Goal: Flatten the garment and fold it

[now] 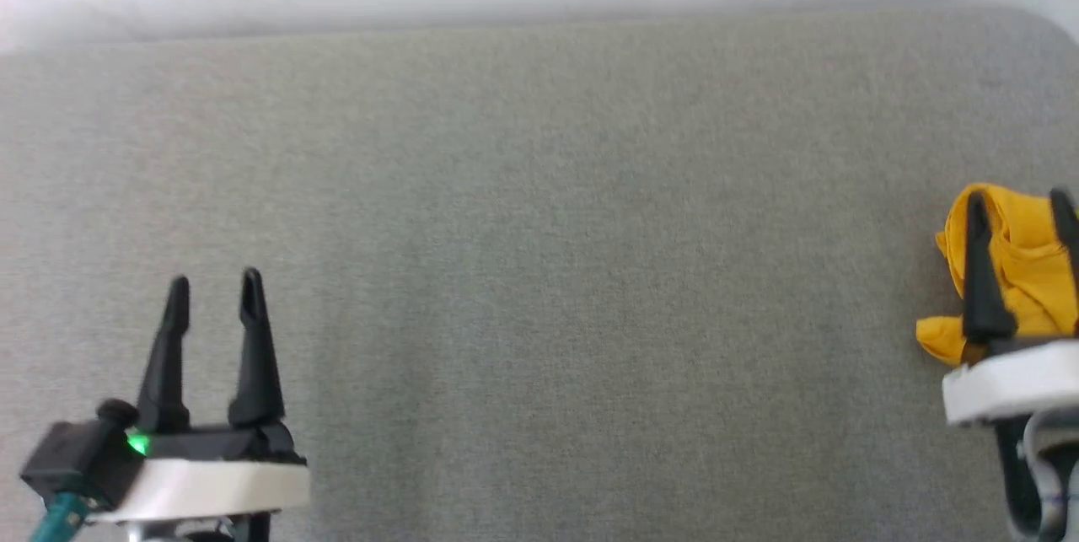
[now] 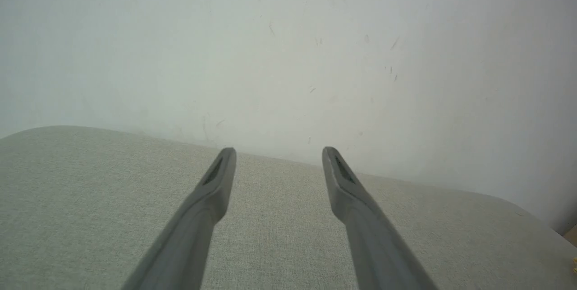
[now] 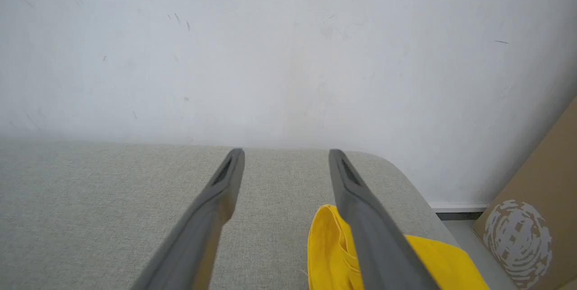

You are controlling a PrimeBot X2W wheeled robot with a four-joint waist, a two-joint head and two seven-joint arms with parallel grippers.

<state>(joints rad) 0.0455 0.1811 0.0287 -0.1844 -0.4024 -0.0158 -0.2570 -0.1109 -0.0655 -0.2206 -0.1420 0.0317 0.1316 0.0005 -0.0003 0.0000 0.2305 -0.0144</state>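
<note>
Two sets of fingers stand wide and empty: left fingers (image 1: 253, 340) at lower left, right fingers (image 1: 980, 272) over the crumpled yellow garment (image 1: 1024, 264) at the right edge of the desk (image 1: 539, 230). Best to lower, pinch an outer fold, then draw it toward centre.

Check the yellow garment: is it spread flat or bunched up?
Bunched up. The garment lies in a crumpled heap on the gray surface, near its right end, beneath the open right claw.
</note>
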